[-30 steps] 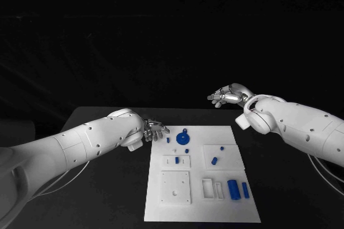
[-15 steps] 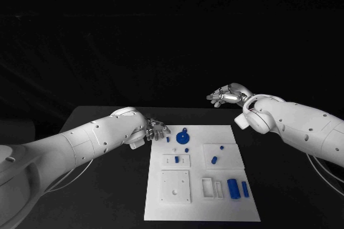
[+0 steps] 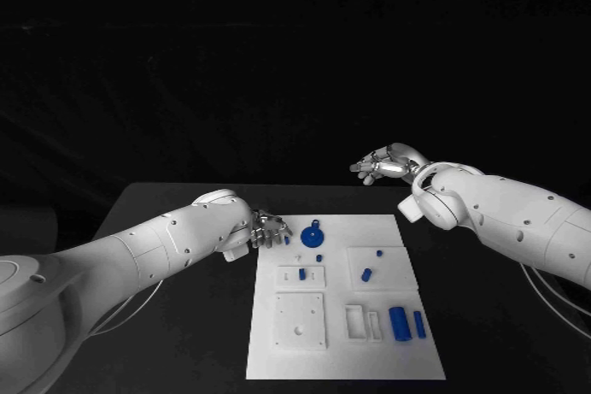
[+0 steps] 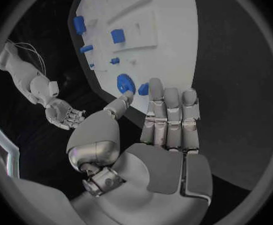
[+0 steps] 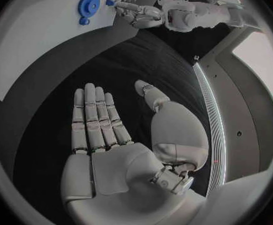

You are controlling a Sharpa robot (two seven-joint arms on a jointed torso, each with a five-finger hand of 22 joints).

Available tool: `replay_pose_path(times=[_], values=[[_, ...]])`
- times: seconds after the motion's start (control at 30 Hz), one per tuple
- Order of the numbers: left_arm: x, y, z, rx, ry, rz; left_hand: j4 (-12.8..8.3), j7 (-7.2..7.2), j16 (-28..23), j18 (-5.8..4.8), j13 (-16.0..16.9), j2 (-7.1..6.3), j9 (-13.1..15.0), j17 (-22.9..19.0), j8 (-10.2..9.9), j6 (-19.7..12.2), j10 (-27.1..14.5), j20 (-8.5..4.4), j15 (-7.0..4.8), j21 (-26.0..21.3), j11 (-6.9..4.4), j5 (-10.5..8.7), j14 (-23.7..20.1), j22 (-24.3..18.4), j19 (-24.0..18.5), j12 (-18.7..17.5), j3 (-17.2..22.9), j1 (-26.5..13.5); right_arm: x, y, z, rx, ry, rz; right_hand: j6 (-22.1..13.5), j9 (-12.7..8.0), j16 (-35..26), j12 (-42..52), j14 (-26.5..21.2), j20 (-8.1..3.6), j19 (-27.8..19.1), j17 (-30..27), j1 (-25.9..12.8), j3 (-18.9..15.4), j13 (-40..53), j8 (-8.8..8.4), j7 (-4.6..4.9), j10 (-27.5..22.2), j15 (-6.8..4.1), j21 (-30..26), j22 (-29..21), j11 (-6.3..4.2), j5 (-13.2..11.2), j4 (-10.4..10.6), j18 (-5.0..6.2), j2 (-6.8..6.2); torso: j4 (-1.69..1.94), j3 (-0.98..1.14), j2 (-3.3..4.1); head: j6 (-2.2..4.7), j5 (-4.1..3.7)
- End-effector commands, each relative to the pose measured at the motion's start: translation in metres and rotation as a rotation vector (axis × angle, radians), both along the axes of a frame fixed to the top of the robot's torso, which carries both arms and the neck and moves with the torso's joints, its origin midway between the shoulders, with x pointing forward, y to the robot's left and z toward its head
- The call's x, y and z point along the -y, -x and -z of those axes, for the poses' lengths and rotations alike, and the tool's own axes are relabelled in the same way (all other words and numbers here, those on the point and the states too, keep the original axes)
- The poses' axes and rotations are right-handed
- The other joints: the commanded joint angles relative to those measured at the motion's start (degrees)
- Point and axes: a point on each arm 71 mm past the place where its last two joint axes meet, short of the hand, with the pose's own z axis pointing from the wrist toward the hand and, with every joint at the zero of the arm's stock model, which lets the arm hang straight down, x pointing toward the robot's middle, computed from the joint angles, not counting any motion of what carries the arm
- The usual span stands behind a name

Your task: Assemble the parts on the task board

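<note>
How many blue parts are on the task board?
9: gear, three bits beside it, one peg mid-board, two on the right block, two cylinders nearest the robot. Some may hide.

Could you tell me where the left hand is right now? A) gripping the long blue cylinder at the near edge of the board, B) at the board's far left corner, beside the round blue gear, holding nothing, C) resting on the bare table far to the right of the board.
B: the left hand is at the far left corner of the task board, next to the round blue gear, fingers apart and holding nothing.
</note>
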Motion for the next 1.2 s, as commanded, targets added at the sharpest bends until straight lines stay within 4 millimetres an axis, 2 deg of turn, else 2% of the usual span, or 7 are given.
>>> replay_pose_path(times=[0.03, 0.33, 0.57, 0.8, 0.97, 1.2], values=[[0.0020, -0.0001, 0.0030, -0.024, 0.025, 0.017, -0.4, 0.04, 0.0, 0.47, 0.1, 0.49, -0.1, -0.1, -0.2, -0.4, -0.3, -5.10, 0.36, -0.2, -0.12, -0.25, 0.0, 0.1, -0.3, -0.1, 0.1, 0.0, -0.0028, 0.0005, 0.0003, -0.001, 0.003, -0.020, -0.3, -0.1, 0.3, 0.4, -0.4, 0.13, 0.0, -0.1, -0.1, -0.2, -0.1, 0.34, 0.35, -0.2, 0.10, -0.3, 0.1, 0.12, 0.3, -0.1, 0.82, 0.41, -0.10, -0.03, 0.09, -0.07, 0.03], [0.0002, 0.0001, 0.0072, -0.033, 0.030, 0.010, -0.7, 0.11, -0.1, 0.48, 0.1, 0.88, -0.2, -0.1, -0.2, -0.6, -0.5, -5.02, 0.44, -0.4, -0.05, -0.25, -0.1, 0.1, -0.4, -0.1, 0.0, 0.0, -0.0038, 0.0006, 0.0003, -0.001, 0.002, -0.022, -0.3, -0.1, 0.3, 0.4, -0.4, 0.15, 0.0, -0.1, -0.1, -0.2, -0.1, 0.34, 0.35, -0.2, 0.10, -0.4, 0.1, 0.12, 0.3, -0.1, 0.84, 0.41, 0.02, -0.07, 0.16, -0.44, -0.17], [0.0009, -0.0006, 0.0074, -0.038, 0.041, 0.007, -0.8, 0.12, -0.1, 0.48, 0.1, 1.08, -0.2, -0.1, -0.2, -0.6, -0.6, -5.00, 0.46, -0.4, -0.04, -0.25, -0.2, 0.2, -0.5, -0.1, 0.0, 0.0, -0.0042, 0.0004, 0.0006, -0.001, 0.002, -0.021, -0.3, -0.1, 0.3, 0.4, -0.4, 0.16, 0.0, -0.1, -0.1, -0.2, -0.1, 0.34, 0.35, -0.2, 0.10, -0.4, 0.1, 0.12, 0.3, -0.1, 0.85, 0.43, 0.05, 0.03, 0.04, -0.63, -0.14], [0.0034, -0.0008, 0.0070, -0.035, 0.053, 0.005, -1.1, 0.14, 0.0, 0.49, 0.2, 1.43, -0.2, -0.2, -0.2, -0.7, -0.6, -4.96, 0.49, -0.4, -0.02, -0.25, -0.2, 0.3, -0.5, -0.1, 0.0, 0.1, -0.0045, 0.0003, 0.0008, -0.002, 0.002, -0.022, -0.3, -0.1, 0.3, 0.4, -0.4, 0.17, 0.0, -0.1, -0.1, -0.2, -0.2, 0.35, 0.35, -0.2, 0.10, -0.4, 0.1, 0.12, 0.3, -0.1, 0.86, 0.45, 0.04, -0.05, -0.01, -0.63, -0.16], [0.0031, -0.0001, 0.0069, -0.035, 0.063, 0.003, -1.5, 0.16, 0.0, 0.51, 0.2, 1.60, -0.2, -0.2, -0.2, -0.8, -0.6, -4.93, 0.51, -0.4, 0.00, -0.25, -0.2, 0.3, -0.5, 0.0, 0.0, 0.3, -0.0044, 0.0004, 0.0009, -0.002, 0.002, -0.022, -0.3, -0.1, 0.3, 0.5, -0.4, 0.18, 0.0, -0.1, -0.1, -0.2, -0.2, 0.35, 0.35, -0.2, 0.10, -0.4, 0.1, 0.12, 0.3, -0.1, 0.87, 0.47, 0.06, 0.01, -0.02, -0.61, -0.15], [0.0025, -0.0002, 0.0066, -0.030, 0.068, -0.005, -1.9, 0.16, 0.1, 0.51, 0.3, 1.48, -0.3, -0.2, -0.1, -0.8, -0.6, -4.89, 0.52, -0.4, 0.00, -0.25, -0.2, 0.4, -0.5, 0.0, -0.1, 0.4, -0.0040, 0.0005, 0.0009, -0.002, 0.003, -0.021, -0.3, -0.2, 0.3, 0.5, -0.4, 0.19, 0.0, -0.1, -0.1, -0.2, -0.2, 0.36, 0.35, -0.2, 0.10, -0.4, 0.1, 0.12, 0.3, -0.1, 0.88, 0.48, 0.03, -0.04, 0.00, -0.57, -0.26]])
